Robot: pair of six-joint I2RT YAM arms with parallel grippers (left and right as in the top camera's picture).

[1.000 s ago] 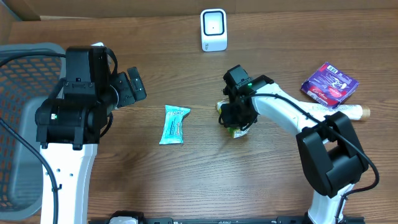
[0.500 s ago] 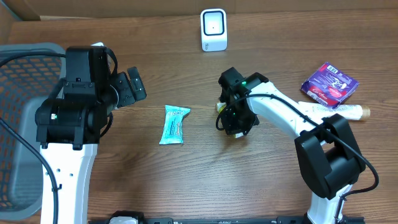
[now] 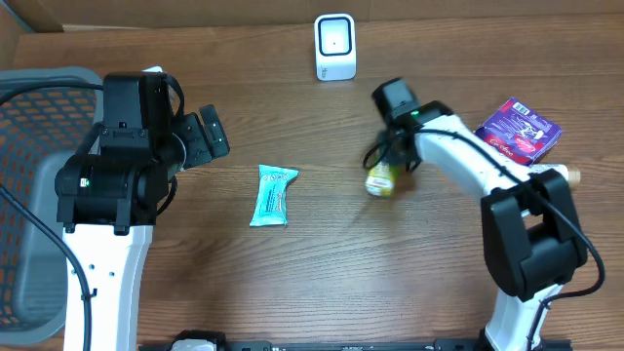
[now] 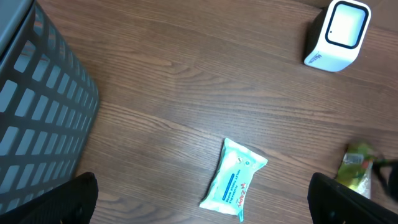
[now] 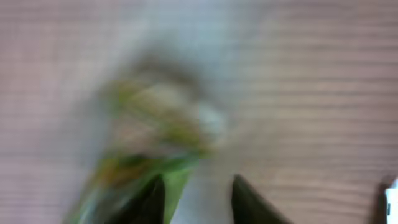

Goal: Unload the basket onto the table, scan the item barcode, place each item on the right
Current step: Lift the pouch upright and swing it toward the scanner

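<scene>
One wooden table, white scanner

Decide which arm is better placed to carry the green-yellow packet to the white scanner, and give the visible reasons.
Right. The right gripper hangs at the green-yellow packet, jaws apart, with the white scanner close behind. The left gripper, open, sits far off beside the basket, beyond the teal packet.

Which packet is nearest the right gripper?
The yellow-green packet, right by the right gripper; teal packet lies mid-table, purple packet far right.
</scene>
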